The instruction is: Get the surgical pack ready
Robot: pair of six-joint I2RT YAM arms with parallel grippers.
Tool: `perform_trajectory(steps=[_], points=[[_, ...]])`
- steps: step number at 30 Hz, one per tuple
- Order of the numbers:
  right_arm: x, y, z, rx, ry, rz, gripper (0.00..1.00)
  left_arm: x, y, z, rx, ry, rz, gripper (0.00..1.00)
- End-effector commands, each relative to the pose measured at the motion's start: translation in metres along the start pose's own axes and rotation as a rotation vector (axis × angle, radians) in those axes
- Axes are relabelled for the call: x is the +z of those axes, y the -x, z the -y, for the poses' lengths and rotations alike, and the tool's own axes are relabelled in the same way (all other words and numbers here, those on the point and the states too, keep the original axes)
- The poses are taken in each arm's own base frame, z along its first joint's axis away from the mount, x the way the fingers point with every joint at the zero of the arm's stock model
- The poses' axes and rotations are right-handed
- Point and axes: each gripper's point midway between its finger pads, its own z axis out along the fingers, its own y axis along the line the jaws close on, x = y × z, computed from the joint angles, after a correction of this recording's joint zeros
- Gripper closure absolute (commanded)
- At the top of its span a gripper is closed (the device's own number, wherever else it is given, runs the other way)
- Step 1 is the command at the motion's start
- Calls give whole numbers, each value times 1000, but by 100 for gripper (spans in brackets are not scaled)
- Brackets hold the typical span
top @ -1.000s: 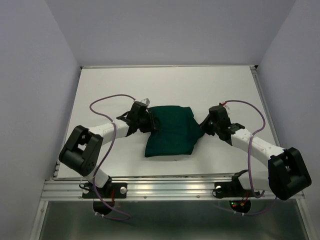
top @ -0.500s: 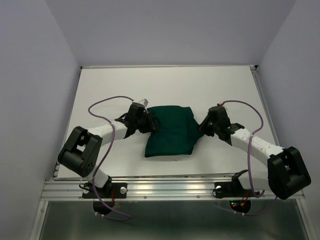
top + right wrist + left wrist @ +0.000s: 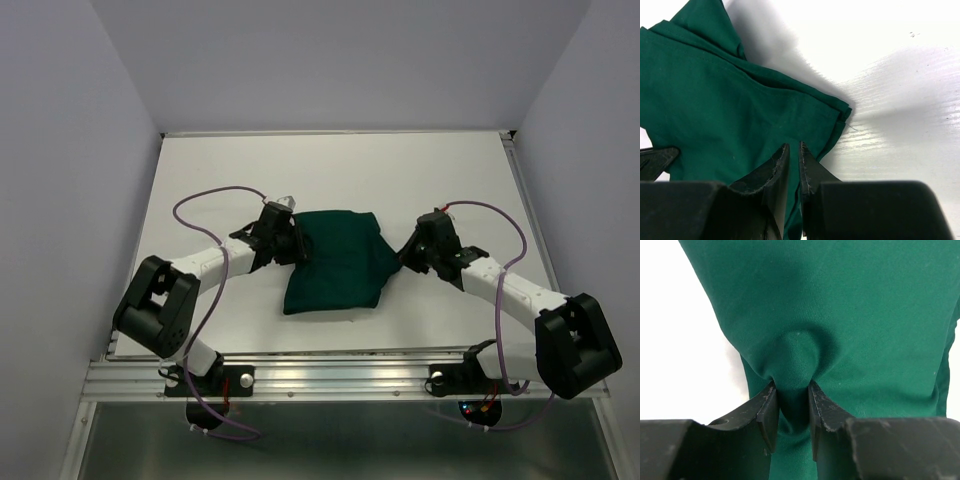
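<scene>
Green drape (image 3: 338, 262) on table (image 3: 250, 170); one fold tight between left jaws; right edge tight between right jaws

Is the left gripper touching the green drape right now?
Touching. The left wrist view shows the left gripper with both fingers pinched on a bunched fold of the green drape.
</scene>
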Motion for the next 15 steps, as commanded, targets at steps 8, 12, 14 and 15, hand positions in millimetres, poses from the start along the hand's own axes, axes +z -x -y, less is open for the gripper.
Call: perform_trajectory(steps=[8, 12, 14, 15], points=[[-8, 15, -14, -37, 35, 28, 83, -41, 41, 25, 101, -49, 111, 100], [-8, 15, -26, -60, 80, 7, 84, -46, 42, 36, 96, -96, 108, 100], [-7, 14, -30, -66, 104, 1, 85, -47, 43, 38, 97, -104, 111, 100], [-6, 14, -31, -69, 109, 2, 85, -47, 43, 38, 97, -105, 110, 100]])
